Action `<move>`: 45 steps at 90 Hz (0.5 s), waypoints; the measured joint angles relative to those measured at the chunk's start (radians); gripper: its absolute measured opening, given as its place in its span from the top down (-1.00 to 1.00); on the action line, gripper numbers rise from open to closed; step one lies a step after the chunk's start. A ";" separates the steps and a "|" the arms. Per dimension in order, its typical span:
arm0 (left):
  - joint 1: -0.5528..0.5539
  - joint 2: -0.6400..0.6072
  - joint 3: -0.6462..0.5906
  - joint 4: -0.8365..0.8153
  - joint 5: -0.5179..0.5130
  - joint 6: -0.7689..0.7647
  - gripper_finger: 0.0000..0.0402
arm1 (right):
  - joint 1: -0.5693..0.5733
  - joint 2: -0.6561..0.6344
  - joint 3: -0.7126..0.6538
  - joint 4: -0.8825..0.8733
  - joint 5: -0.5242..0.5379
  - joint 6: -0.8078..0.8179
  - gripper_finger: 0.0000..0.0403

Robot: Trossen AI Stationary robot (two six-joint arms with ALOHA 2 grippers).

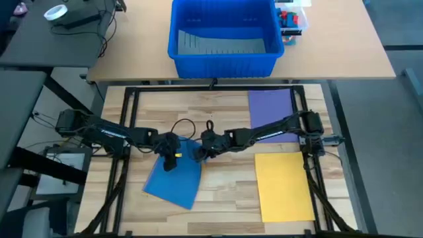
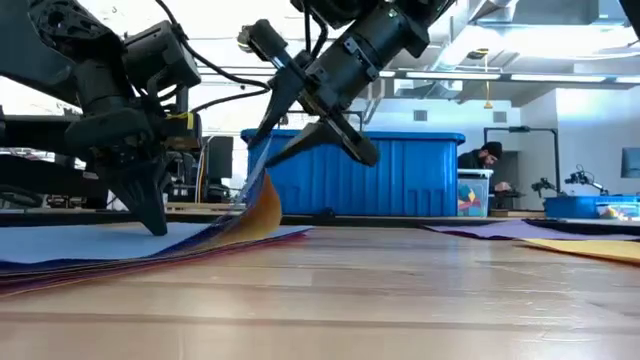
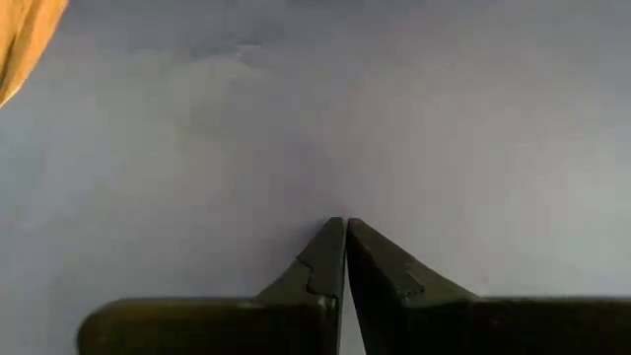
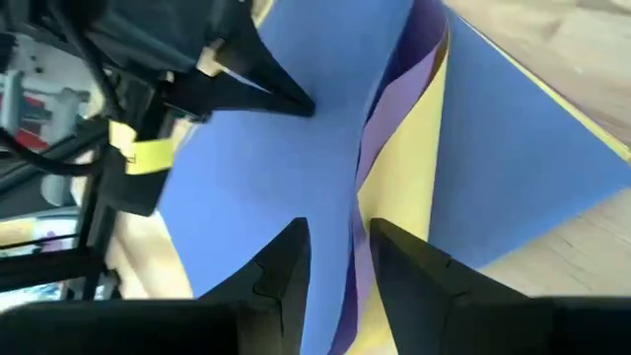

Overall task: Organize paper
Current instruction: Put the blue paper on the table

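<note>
The right pincer [image 1: 203,151] has its two fingers set slightly apart around the lifted corner of the top blue paper sheet [image 1: 175,177], with purple and yellow-orange sheets [image 4: 399,168] curling up beside it. The left pincer [image 1: 170,160], fingers pressed together, bears point-down on that same stack of flat sheets near the front left of the light wooden tabletop [image 1: 225,192]. Well apart lie a flat purple paper sheet [image 1: 271,106] and a flat yellow paper sheet [image 1: 284,185], and a big blue plastic bin [image 1: 225,36] stands on the table behind.

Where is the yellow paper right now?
In the high view the yellow paper lies flat on the table's right side, just below the purple sheet, beside the right arm.
</note>
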 joint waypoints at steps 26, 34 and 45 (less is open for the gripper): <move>0.000 0.000 0.000 0.000 0.000 0.000 1.00 | 0.031 0.000 0.000 0.002 -0.056 0.076 0.49; 0.000 0.000 0.000 0.000 0.000 0.000 1.00 | 0.040 0.000 0.000 0.002 -0.058 0.087 0.49; 0.000 0.000 0.000 0.001 0.000 0.000 1.00 | 0.039 0.019 0.001 0.011 -0.047 0.089 0.49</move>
